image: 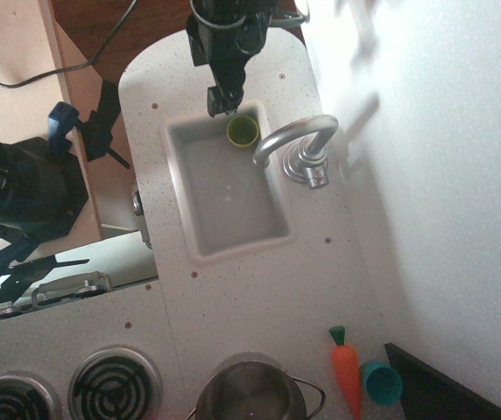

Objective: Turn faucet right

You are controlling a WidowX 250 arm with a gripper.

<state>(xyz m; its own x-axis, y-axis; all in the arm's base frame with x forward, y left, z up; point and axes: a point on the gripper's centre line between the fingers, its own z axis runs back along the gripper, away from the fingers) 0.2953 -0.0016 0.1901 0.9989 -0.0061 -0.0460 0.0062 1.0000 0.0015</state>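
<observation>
Faucet [299, 144] of shiny silver metal stands on the pale speckled surface [259, 289] at the long edge of the sink [233, 249] nearest the white wall [443, 175]. Its curved spout arches from the round base out over the sink rim, and its mouth hangs over the basin just beside a small yellow-green cup [243, 130]. The cup sits upright in the sink's corner on the arm's side, with its open top showing.

The black arm reaches in from the top edge of the view, and the gripper [221, 107] hangs over the short end of the sink, close to the cup and apart from the faucet. Its jaws point down and look close together, but whether they are fully closed cannot be told from this overhead angle; nothing is seen held in them.

At the bottom of the view a steel pot [250, 392] stands on the surface. Beside it are an orange toy carrot [347, 372] with a green top and a teal cup [380, 382], which lies near the carrot's side. Two coiled stove burners [115, 383] show at the lower left. Black clamps and cables sit past the counter's left edge.
</observation>
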